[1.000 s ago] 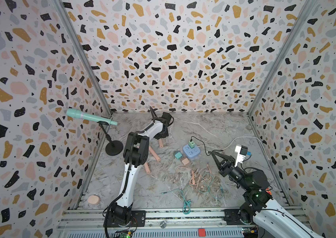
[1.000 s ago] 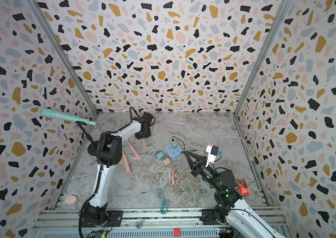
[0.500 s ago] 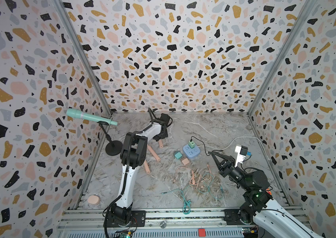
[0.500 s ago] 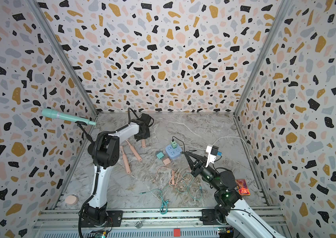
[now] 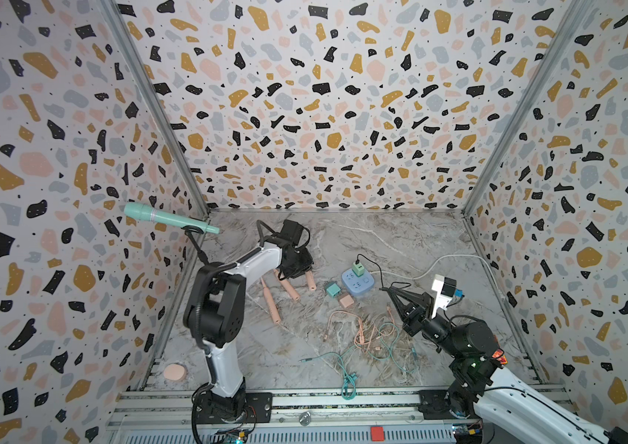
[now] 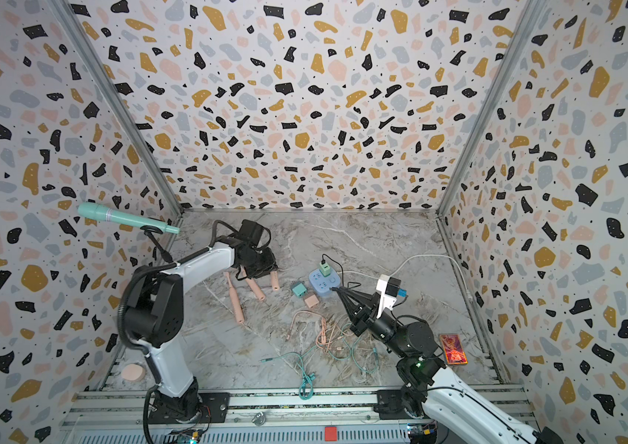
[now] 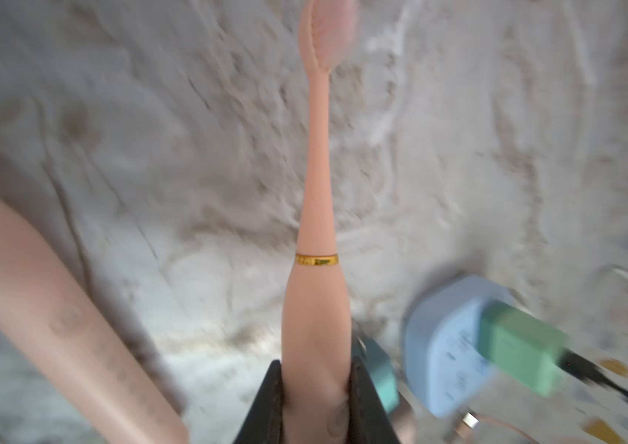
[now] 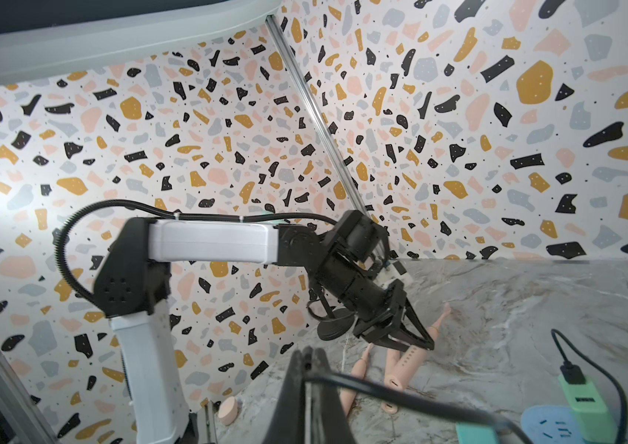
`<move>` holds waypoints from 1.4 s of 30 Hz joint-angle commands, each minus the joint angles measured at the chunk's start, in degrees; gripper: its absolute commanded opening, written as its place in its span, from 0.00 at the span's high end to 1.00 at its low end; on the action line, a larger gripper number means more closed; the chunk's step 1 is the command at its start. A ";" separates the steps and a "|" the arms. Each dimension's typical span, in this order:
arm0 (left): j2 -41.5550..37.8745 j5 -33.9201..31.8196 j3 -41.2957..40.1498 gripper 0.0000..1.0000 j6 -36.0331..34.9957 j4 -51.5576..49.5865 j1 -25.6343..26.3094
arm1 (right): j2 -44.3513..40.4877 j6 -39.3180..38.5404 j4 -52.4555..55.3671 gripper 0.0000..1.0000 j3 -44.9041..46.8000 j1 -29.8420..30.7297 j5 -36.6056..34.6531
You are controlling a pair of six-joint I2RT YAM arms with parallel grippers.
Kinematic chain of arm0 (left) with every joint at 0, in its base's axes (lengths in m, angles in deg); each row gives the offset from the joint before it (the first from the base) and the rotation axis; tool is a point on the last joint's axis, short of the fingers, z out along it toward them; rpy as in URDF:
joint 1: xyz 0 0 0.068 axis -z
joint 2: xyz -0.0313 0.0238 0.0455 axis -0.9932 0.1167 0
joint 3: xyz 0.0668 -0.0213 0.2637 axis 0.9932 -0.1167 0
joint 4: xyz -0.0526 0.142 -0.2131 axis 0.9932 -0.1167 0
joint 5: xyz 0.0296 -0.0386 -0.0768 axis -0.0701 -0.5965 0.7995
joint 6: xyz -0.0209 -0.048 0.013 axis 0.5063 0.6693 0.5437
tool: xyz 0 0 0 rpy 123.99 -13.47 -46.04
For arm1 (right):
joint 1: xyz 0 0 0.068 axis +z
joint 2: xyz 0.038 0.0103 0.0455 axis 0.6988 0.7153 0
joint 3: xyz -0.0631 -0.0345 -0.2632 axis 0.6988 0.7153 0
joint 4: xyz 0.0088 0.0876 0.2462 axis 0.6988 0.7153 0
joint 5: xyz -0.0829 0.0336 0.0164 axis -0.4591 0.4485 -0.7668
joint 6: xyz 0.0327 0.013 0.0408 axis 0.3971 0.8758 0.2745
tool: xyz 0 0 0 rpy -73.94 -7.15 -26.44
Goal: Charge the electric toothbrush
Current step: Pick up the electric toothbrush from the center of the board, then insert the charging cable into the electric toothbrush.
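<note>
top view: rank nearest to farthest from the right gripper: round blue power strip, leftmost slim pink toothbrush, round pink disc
1. Round blue power strip, beside the right gripper
2. Leftmost slim pink toothbrush, left of centre
3. Round pink disc, near-left corner

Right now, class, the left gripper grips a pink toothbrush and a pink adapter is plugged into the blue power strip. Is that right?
No: the plugged-in adapter is green, not pink; the left wrist view shows it in the blue power strip. The left gripper does grip a pink toothbrush.
</note>
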 commanded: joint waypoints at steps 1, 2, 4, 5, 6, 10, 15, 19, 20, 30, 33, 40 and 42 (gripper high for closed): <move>-9.27 9.53 -8.19 1.00 16.79 19.36 -0.18 | 3.92 -7.82 -9.03 1.00 0.09 3.47 -4.21; -11.05 8.95 -9.28 1.00 17.76 20.03 -0.23 | 5.35 -6.93 -11.13 1.00 0.48 3.81 -4.49; -15.79 8.00 -13.83 1.00 22.09 25.65 -0.18 | 7.84 -3.14 -14.01 1.00 0.58 3.99 -5.70; -18.02 7.59 -16.25 1.00 25.19 29.53 -0.14 | 9.26 -0.76 -15.49 1.00 0.73 4.08 -6.68; -20.95 6.78 -20.53 1.00 29.05 36.62 -0.14 | 10.90 2.44 -18.38 1.00 1.36 4.25 -7.60; -30.00 0.09 -30.15 1.00 38.36 54.86 1.70 | 16.53 13.21 -27.92 1.00 2.60 5.78 -12.53; -36.26 -11.85 -38.40 1.00 43.76 71.48 8.68 | 19.80 17.37 -33.44 1.00 2.15 10.86 -22.91; -39.97 -25.63 -43.28 1.00 43.27 80.66 15.98 | 23.97 24.87 -36.81 1.00 1.88 13.47 -30.10; -40.67 -28.23 -43.84 1.00 42.36 81.90 17.63 | 24.87 26.24 -37.34 1.00 1.78 14.13 -31.85; -38.98 -47.02 -46.87 1.00 42.02 89.80 30.97 | 32.44 20.29 -43.09 1.00 -4.50 21.84 -37.82; -37.89 -48.05 -46.12 1.00 45.37 87.71 32.66 | 33.29 13.56 -45.81 1.00 -5.60 23.90 -38.16; -40.36 -52.93 -44.83 1.00 52.11 78.56 34.88 | 34.97 -5.21 -46.52 1.00 -7.02 30.68 -44.32; -39.82 -53.09 -45.00 1.00 53.82 78.56 35.66 | 36.61 -8.40 -47.81 1.00 -7.51 31.08 -43.69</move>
